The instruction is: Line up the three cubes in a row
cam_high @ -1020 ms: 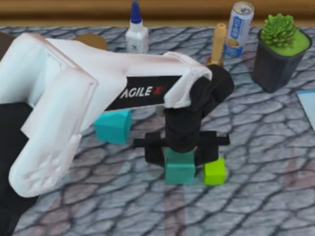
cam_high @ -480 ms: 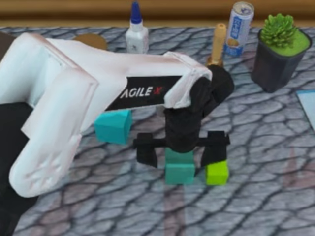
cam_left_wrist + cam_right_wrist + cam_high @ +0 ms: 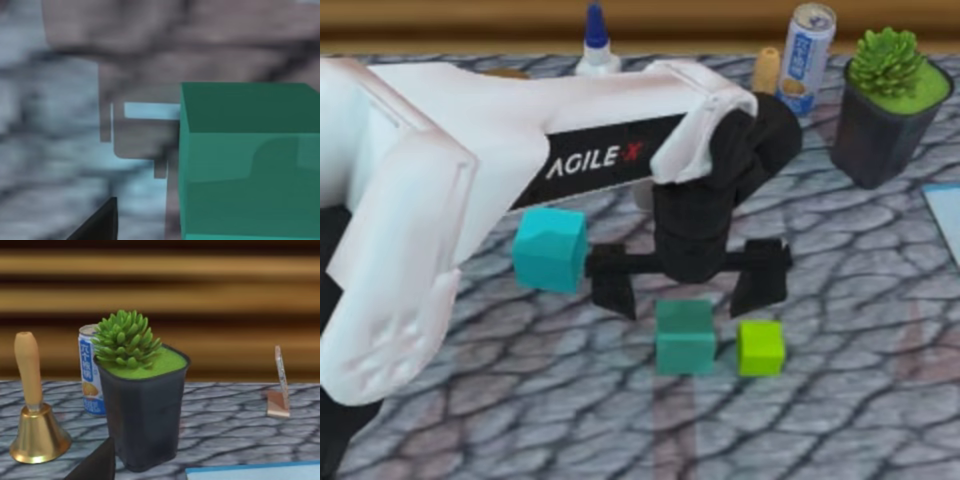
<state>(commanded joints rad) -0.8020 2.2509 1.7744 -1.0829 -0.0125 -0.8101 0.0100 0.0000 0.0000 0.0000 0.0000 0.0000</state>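
Three cubes sit on the stone-patterned table in the top view. The largest, cyan-blue cube [image 3: 551,248] lies left of the others and a little farther back. The teal-green cube [image 3: 685,337] and the small lime-green cube [image 3: 760,347] rest side by side with a narrow gap. My left gripper [image 3: 686,288] hovers open just above and behind the teal cube, its black fingers [image 3: 612,290] spread wide and holding nothing. The left wrist view shows the teal cube [image 3: 250,160] close below. My right arm is out of the top view; one of its fingers [image 3: 95,465] shows in its wrist view.
Along the back edge stand a glue bottle [image 3: 597,45], a bell [image 3: 765,70], a drink can [image 3: 807,55] and a potted succulent [image 3: 888,100]. A blue flat object [image 3: 945,215] lies at the right edge. The right wrist view faces the pot [image 3: 142,415] and bell [image 3: 37,435].
My left gripper opened off the teal cube and rose, drawing back slightly. The teal cube stays on the table beside the lime cube.
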